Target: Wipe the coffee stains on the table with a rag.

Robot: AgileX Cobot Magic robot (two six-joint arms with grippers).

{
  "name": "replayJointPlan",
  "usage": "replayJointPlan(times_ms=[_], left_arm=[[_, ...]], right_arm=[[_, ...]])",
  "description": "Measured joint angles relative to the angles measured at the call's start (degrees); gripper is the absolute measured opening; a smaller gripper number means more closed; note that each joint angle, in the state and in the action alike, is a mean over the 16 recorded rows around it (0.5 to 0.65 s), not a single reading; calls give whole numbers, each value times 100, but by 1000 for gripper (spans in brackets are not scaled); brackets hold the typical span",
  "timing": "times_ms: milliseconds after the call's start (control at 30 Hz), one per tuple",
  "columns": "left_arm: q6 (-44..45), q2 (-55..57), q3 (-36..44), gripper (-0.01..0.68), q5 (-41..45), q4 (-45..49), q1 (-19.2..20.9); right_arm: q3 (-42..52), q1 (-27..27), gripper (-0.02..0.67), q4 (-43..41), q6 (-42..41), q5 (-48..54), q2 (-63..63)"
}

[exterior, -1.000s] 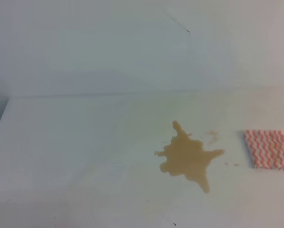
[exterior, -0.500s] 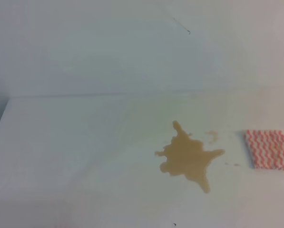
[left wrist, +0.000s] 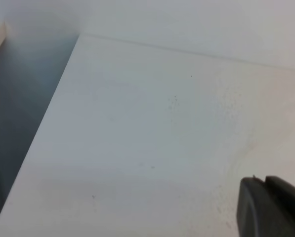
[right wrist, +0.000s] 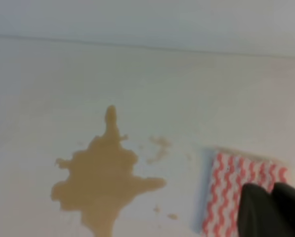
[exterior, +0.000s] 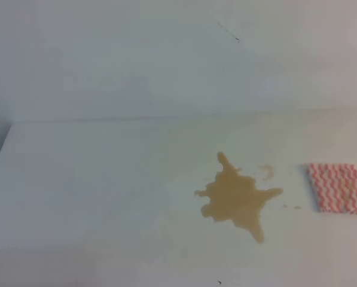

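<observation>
Spreading across nearly every view, the white surface (exterior: 106, 191) carries everything else, its far edge meeting a pale wall (exterior: 136, 54) and its left edge dropping into a dark gap. Near the middle right of the high view sits the coffee stains (exterior: 238, 197), a tan splash with spiky arms (one long arm reaches away from the camera, another toward it), plus a few tiny droplets between the splash and the cloth. To the right of the splash, apart from it, the rag (exterior: 337, 188) lies flat on the surface, red-pink and white zigzags, close to the picture's right border.

From the right wrist view the same splash (right wrist: 103, 173) lies left of the rag (right wrist: 233, 190), and the dark tip of the right claw (right wrist: 273, 210) covers the rag's near corner in the picture; whether it is open, shut or touching I cannot tell. The left claw (left wrist: 271, 207) shows only as a dark corner over bare surface, its state unclear too.
</observation>
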Motion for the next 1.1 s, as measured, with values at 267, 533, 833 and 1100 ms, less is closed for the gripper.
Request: replayJointPlan(times_ms=[267,533,833,1100], left_arm=[[0,0,0,1,0,0,0],[0,0,0,0,0,0,0],[0,0,0,0,0,0,0],[0,0,0,0,0,0,0]], right_arm=[[-541,389,314,-592,232,320,1065],[-806,602,454,-1154,708,552,2043],[-838,610,448,-1446,906,480,3032],[-839,610,430,-1553,931,271,3741]])
